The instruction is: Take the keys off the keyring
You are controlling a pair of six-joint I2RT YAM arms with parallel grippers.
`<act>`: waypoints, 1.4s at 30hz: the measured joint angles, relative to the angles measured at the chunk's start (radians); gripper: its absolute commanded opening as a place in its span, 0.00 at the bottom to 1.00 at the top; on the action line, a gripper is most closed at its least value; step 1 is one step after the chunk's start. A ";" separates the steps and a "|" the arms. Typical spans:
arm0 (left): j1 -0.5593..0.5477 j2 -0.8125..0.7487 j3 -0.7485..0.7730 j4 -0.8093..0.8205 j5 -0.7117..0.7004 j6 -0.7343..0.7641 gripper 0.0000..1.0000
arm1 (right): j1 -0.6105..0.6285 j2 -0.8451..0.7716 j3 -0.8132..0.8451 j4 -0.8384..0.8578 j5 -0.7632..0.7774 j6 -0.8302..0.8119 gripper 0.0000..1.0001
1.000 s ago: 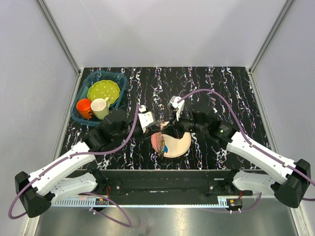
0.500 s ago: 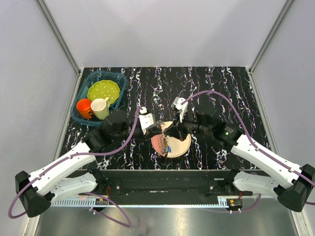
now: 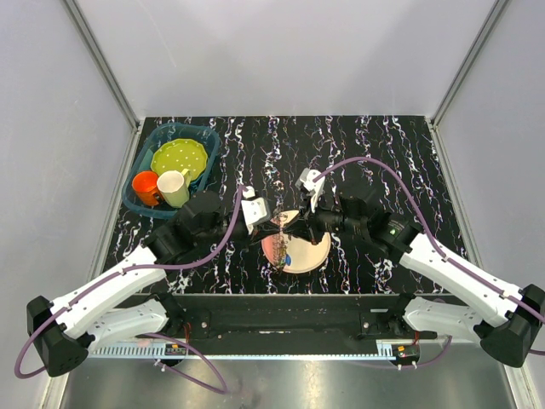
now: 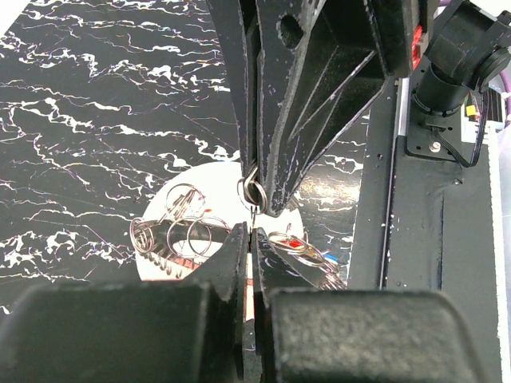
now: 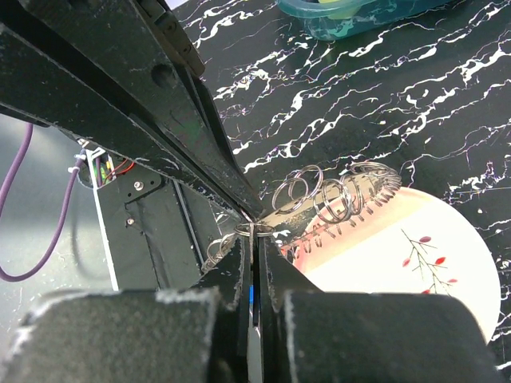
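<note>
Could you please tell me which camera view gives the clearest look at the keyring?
The right wrist view: the keyring shows its loops and spiky coil against the pink plate. The left wrist view shows it partly hidden; the top view shows only a tiny tangle.

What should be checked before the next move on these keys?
1. Left gripper shut: ok.
2. Right gripper shut on the small ring: ok.
3. Left gripper also gripping that small ring: cannot tell.
4. Keyring over the pink plate: ok.
5. Keys free of the keyring: cannot tell.
</note>
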 measured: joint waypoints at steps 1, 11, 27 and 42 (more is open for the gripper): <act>0.000 0.000 0.000 0.000 0.000 0.000 0.00 | 0.000 0.000 0.000 0.000 0.000 0.000 0.09; 0.001 0.001 -0.005 -0.018 -0.001 0.003 0.00 | 0.001 -0.012 0.000 0.000 0.022 -0.011 0.00; 0.001 0.010 -0.005 0.002 0.000 0.002 0.00 | 0.001 0.003 -0.007 0.051 0.021 0.036 0.00; 0.014 0.006 -0.025 0.021 0.019 0.002 0.00 | 0.018 0.029 0.015 0.018 0.135 0.090 0.00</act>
